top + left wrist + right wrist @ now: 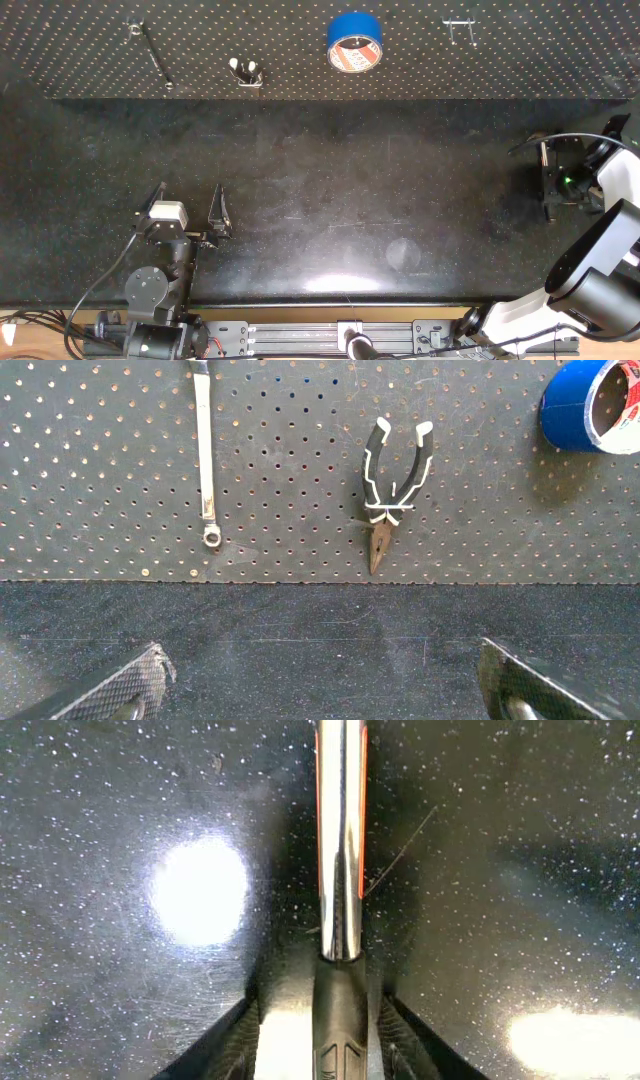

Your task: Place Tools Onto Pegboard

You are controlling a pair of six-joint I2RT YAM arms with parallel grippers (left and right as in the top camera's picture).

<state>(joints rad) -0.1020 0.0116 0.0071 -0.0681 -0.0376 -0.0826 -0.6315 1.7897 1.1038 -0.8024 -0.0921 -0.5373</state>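
Observation:
A long tool with a chrome shaft (340, 840), orange edges and a black handle (340, 1020) lies on the dark worktop at the far right (545, 165). My right gripper (320, 1045) is down over it, open, with one finger on each side of the handle (548, 190). A wrench (152, 52) (205, 450), black-and-white pliers (246, 72) (392, 485) and a blue tape roll (354, 42) (590, 405) hang on the pegboard (560, 60). My left gripper (190, 208) (320, 690) rests open near the table's front left, holding nothing and facing the pegboard.
A bare double metal hook (460, 30) sticks out of the pegboard at the right. The dark worktop (350, 190) stretches between the arms with bright light reflections near its front edge. Cables and a rail run along the front.

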